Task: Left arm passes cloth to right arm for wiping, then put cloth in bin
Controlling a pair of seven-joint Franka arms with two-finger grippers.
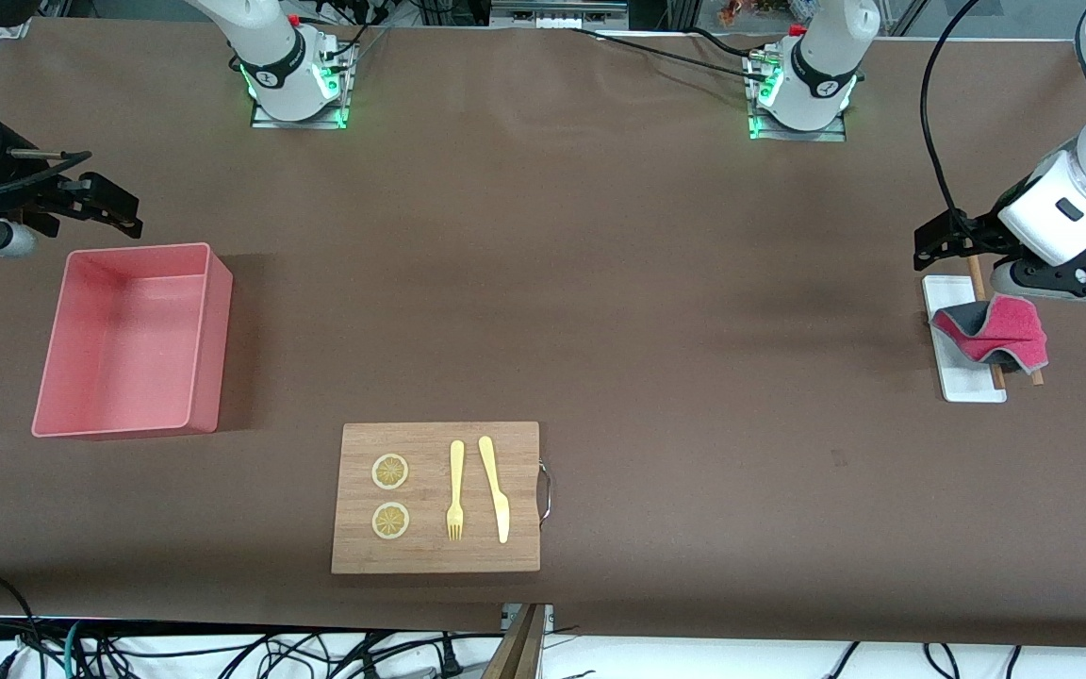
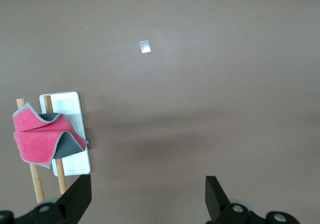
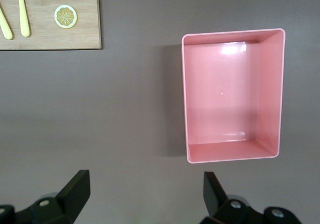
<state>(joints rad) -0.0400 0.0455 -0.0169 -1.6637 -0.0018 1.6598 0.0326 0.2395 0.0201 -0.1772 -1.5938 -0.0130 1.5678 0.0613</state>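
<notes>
We see the brown table [image 1: 656,283] lying bare through its wide middle. The pink bin [image 1: 133,339] sits at the right arm's end, the wooden board [image 1: 436,497] nearer the front camera beside it. The right gripper [image 1: 81,203] hangs by the bin's farther rim, fingers apart. The left gripper [image 1: 962,236], fingers apart, hovers over the white tray [image 1: 972,387], where the cloth [image 1: 995,332] lies crumpled across two wooden sticks [image 2: 35,184]

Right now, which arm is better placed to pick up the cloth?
Left. The left gripper hangs open by the white tray, where the cloth is draped over two wooden sticks. The right gripper, also open, is by the empty bin at the table's right-arm end.
</notes>
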